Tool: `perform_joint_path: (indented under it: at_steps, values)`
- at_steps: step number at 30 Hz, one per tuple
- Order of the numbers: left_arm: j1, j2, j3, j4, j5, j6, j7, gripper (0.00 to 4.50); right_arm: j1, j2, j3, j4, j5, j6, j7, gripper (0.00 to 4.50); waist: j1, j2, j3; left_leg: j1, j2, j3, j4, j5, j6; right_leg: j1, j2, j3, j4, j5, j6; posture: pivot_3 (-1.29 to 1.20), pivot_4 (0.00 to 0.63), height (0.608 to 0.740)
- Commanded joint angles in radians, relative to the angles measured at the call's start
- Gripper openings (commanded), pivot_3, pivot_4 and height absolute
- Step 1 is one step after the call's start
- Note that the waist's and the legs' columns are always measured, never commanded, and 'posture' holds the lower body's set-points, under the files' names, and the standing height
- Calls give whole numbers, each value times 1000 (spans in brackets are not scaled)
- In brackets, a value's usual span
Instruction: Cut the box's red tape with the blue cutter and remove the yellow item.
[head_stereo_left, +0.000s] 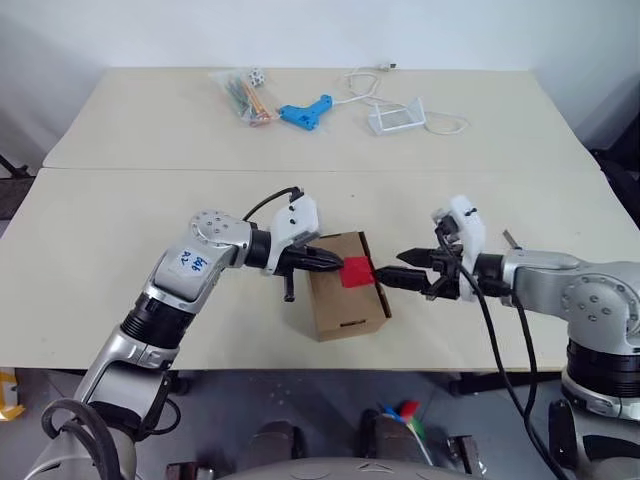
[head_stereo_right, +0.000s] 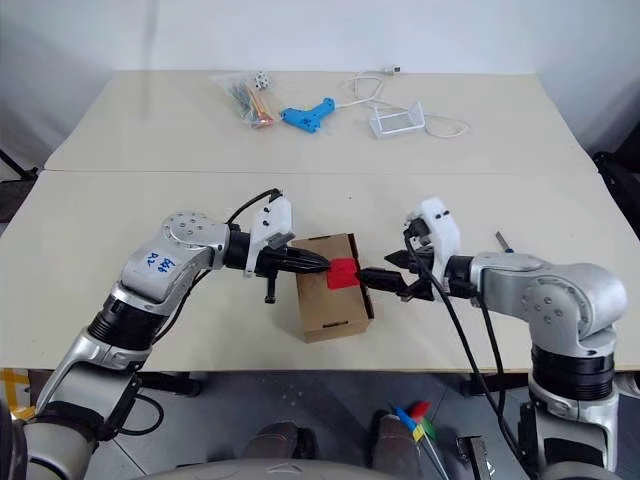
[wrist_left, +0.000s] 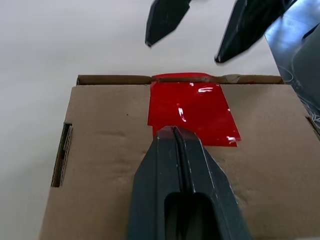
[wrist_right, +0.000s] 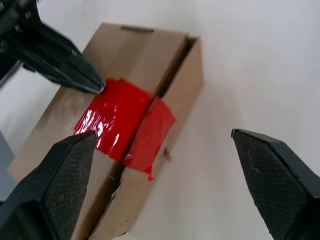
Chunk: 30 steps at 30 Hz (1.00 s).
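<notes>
so the box (head_stereo_left: 345, 290), a small brown cardboard carton, sits near the front edge of the near table (head_stereo_left: 100, 250), right between the two arms. the red tape (head_stereo_left: 356, 272) is stuck across its top and folds over the edge on the robot's right side. in the right wrist view the flap on that side looks lifted a bit, with a gap along the seam and the tape creased over it.

left gripper (head_stereo_left: 336, 263) comes in from the left with its two black fingers (wrist_left: 175, 165) pressed flat together, nothing between them. the tips sit on the box top right at the near edge of the tape; from the left wrist view they look like they're touching the cardboard there.

right gripper (head_stereo_left: 390, 277) comes in from the other side, pointing at the taped edge. its fingers (wrist_right: 65, 170) are spread wide apart and holding nothing. in the right wrist view the taped corner sits between and just past the two pads, not touched as far as i can tell.

no blue cutter that i can make out anywhere, but there's something yellow on the floor at the far left.

on the far table (head_stereo_left: 500, 120) there's a clear bag of coloured sticks (head_stereo_left: 243, 95), just beside it a light-blue gun-shaped tool (head_stereo_left: 305, 112), then a white wire stand (head_stereo_left: 396, 117) with a white cable (head_stereo_left: 362, 82) looping around it. all of that is well apart from the box.
</notes>
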Motion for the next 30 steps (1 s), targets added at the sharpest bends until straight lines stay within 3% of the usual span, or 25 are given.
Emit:
perform_joint_path:
  at_steps: [1,19,23,30]
  values:
    - [13,16,10,-26,14,-6,-8,0,1,7,7,13,-25,-39,-7,4487,-1,0,0,0,0,0,0,0,0,0,0,0,0,0,0,0,150,740]
    - [49,-2,9,-52,31,11,27,0,-50,-15,114,93,-138,-89,5,4487,-2,0,0,2,2,0,1,0,0,2,0,1,0,0,0,0,150,740]
    - [45,5,3,-47,46,5,22,0,-119,-55,231,18,-148,-35,30,4487,-3,0,0,2,3,-1,2,0,0,1,0,2,1,0,0,0,150,740]
    - [57,3,2,-54,52,3,19,0,-187,-64,380,58,-267,-26,-5,4487,-17,-1,-1,4,3,-2,1,0,0,1,0,3,2,0,0,0,150,740]
